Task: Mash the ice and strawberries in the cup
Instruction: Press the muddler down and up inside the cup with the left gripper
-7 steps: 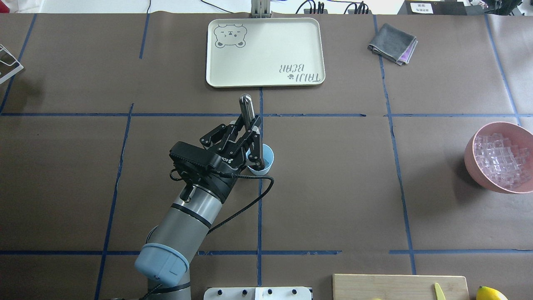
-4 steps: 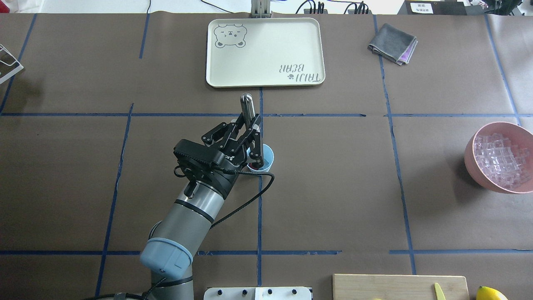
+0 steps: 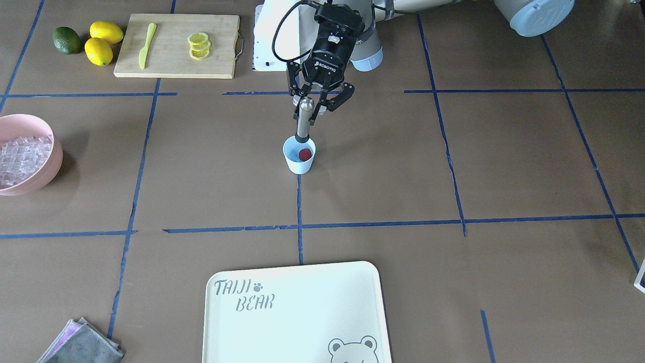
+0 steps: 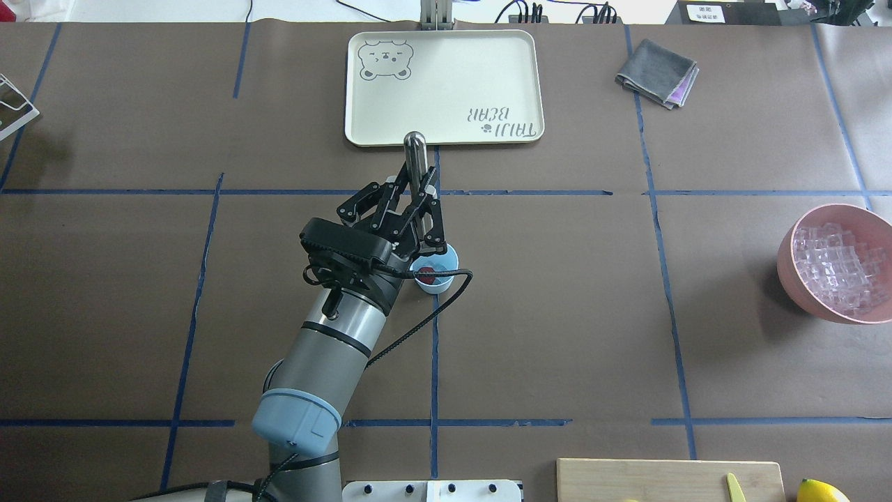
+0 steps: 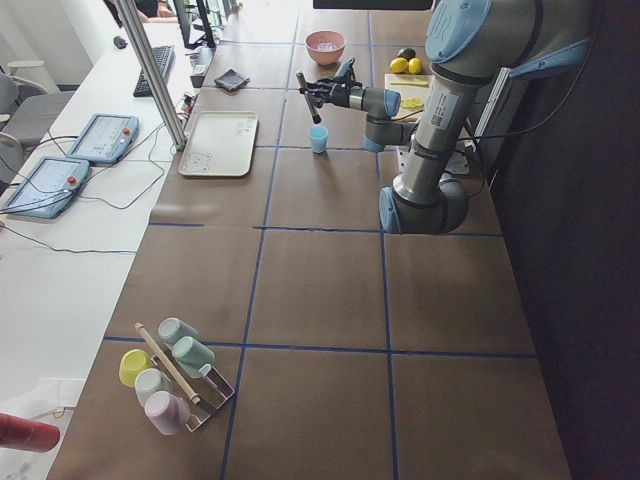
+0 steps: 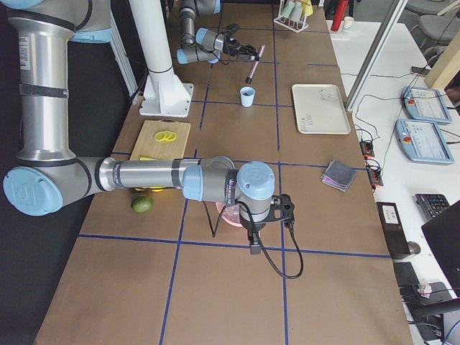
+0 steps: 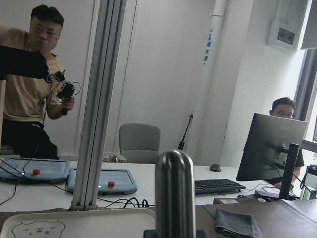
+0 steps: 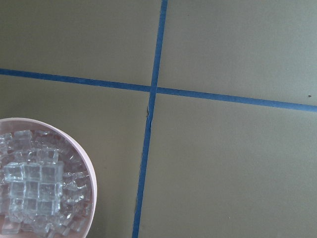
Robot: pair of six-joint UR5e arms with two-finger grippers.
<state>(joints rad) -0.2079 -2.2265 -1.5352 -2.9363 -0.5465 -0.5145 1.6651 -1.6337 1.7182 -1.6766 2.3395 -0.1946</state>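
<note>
Overhead exterior: left gripper (image 4: 419, 203) (pestle (image 4: 416, 157) tilted)

Robotics lab set in office room. Evidence:
- long work table under brown paper (image 4: 557, 314), gridded with blue tape lines (image 4: 433, 390)
- adjoining white desk (image 5: 60, 250) carrying grey-blue teach pendants with red stop buttons (image 5: 100, 137), black keyboard (image 7: 218, 185), black computer monitor (image 7: 270, 148)
- upright aluminium profile post (image 7: 101, 99)
- grey office chair (image 7: 139, 141) near far wall
- seated operator (image 7: 285, 109) at monitor, right
- standing operator with handheld controller (image 7: 29, 79), left

White walls (image 7: 163, 59); grey chair (image 7: 139, 141); window (image 7: 308, 99) at right; white desk (image 7: 138, 171).
</note>
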